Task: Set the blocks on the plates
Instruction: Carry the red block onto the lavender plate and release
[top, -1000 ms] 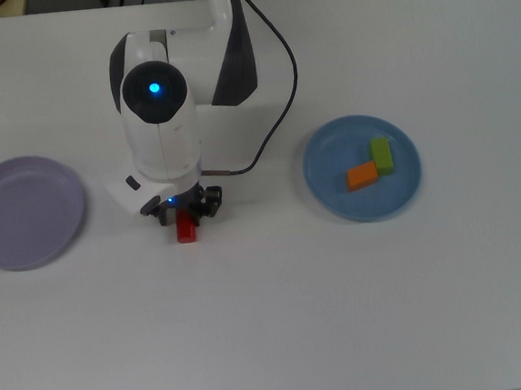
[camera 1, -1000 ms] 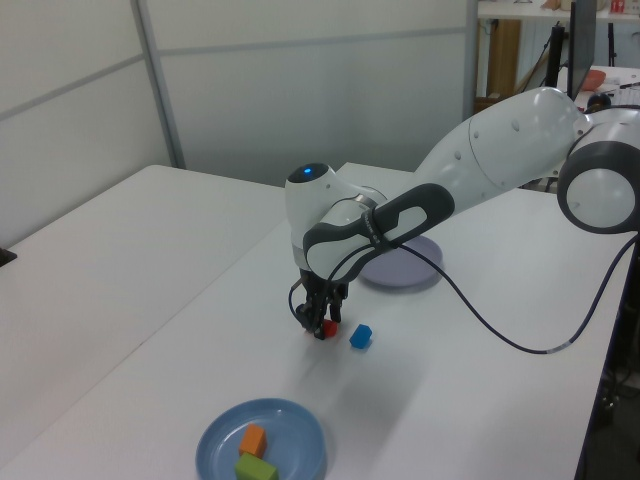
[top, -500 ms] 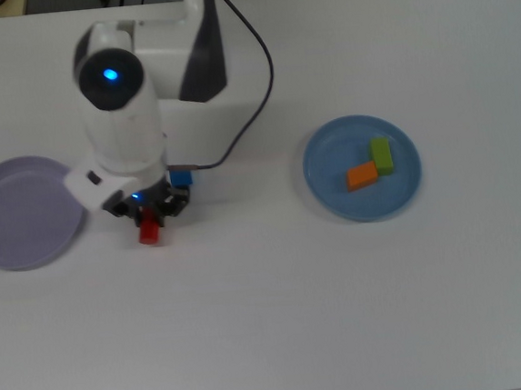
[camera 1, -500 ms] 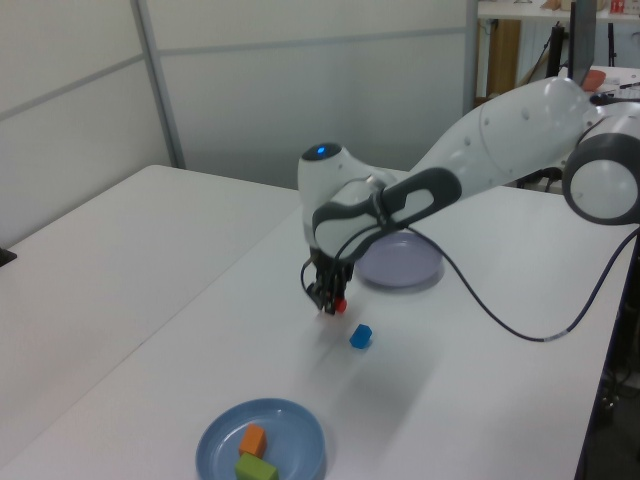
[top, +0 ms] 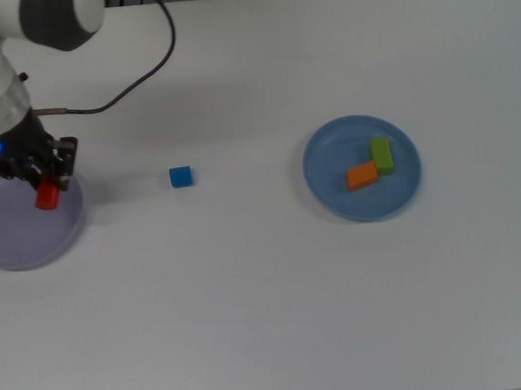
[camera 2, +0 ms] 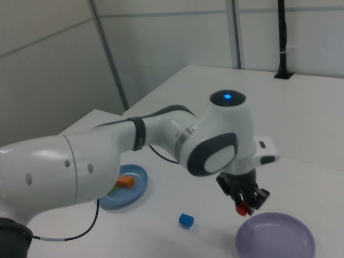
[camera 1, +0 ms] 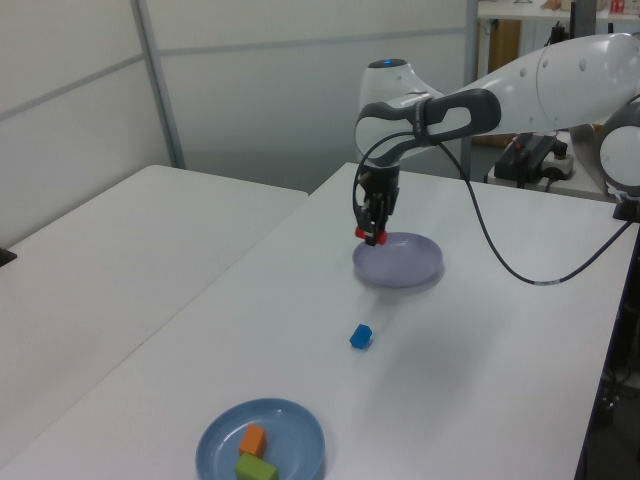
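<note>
Pincer (top: 44, 182): mine, closed on the red block (top: 47, 196), which is held between my fingertips. A second ago I held this block low over the bare surface (top: 269, 295), well away from the purple plate (top: 14, 244); since then I have carried it across and lifted it, and it now sits above the plate's near rim, on the side facing the blue cube (top: 180, 176). In the left view the block (camera 1: 372, 236) is clearly off the plate (camera 1: 400, 265), not yet resting on it.

Red block: in my grip, over the purple plate's edge, not set down.

Blue cube: alone on the surface, between the two plates, nearer the purple plate. It was visible beside my gripper a second ago and is still in plain view, apparently unmoved.

Orange block (top: 362, 176) and green bar (top: 382, 155): on the blue plate (top: 334, 198), touching or nearly so, unchanged.

Meaning for the task: two blocks are placed, and the third is at its plate. I judge what remains here is moving a little further inward from the rim, lowering and letting go, so the block cannot tip off the edge. The blue cube then remains.
</note>
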You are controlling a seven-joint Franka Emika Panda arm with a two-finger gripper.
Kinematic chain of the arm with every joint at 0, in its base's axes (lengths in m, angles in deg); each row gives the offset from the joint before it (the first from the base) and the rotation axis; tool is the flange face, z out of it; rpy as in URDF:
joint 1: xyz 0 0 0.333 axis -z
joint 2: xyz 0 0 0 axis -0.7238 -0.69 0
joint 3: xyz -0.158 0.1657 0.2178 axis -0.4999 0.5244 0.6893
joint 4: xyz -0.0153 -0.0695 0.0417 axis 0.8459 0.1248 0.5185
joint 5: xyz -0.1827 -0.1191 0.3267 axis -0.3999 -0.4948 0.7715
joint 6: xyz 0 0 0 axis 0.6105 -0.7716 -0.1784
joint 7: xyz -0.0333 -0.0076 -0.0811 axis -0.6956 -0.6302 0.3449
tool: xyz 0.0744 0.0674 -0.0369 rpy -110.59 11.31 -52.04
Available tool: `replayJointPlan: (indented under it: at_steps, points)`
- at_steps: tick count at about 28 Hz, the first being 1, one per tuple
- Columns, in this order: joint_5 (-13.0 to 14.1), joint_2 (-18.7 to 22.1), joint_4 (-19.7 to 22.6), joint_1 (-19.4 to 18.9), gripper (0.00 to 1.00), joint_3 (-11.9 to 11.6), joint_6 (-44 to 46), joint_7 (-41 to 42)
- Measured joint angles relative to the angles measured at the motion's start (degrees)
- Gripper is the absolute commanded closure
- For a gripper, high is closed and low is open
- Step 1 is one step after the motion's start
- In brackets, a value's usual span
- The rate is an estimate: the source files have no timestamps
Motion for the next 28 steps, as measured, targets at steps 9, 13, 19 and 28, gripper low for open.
replayJointPlan:
  at_steps: [9,13,19,28]
  points:
    - [0.00,-5.10,-0.52,2.41,1.00,0.00,-3.37,2.39]
    - [0.00,-6.35,-1.54,3.23,0.97,0.00,-3.62,2.79]
    - [0.00,-6.56,-2.24,3.99,0.54,0.00,-3.62,3.20]
    - [-0.02,-6.76,-2.24,4.01,0.00,0.01,-3.62,3.95]
